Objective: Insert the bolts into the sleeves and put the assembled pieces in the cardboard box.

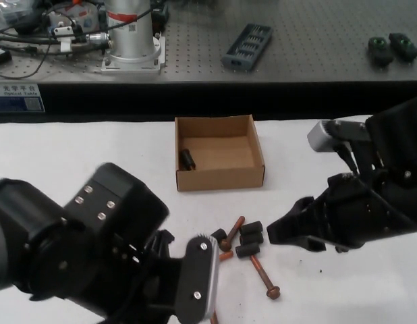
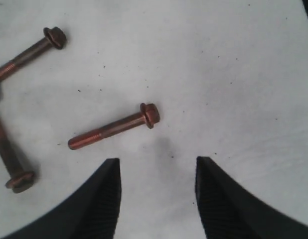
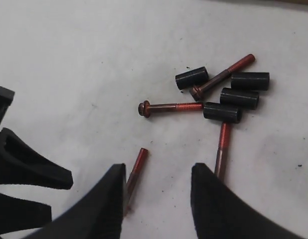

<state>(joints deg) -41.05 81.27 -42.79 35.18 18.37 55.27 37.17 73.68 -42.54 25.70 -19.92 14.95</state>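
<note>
We log left gripper point(image 2: 158, 164): fingers apart, empty, one bolt point(image 2: 114, 127) just beyond it on the bench point(image 2: 233, 74) | right gripper point(image 3: 158, 172): apart, empty, near loose bolts point(image 3: 171, 106) and sleeves point(image 3: 238, 98) | cardboard box point(image 1: 218, 179): one dark piece point(image 1: 187, 159) inside

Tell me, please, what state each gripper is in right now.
Left gripper: open, holding nothing.
Right gripper: open, holding nothing.
</note>
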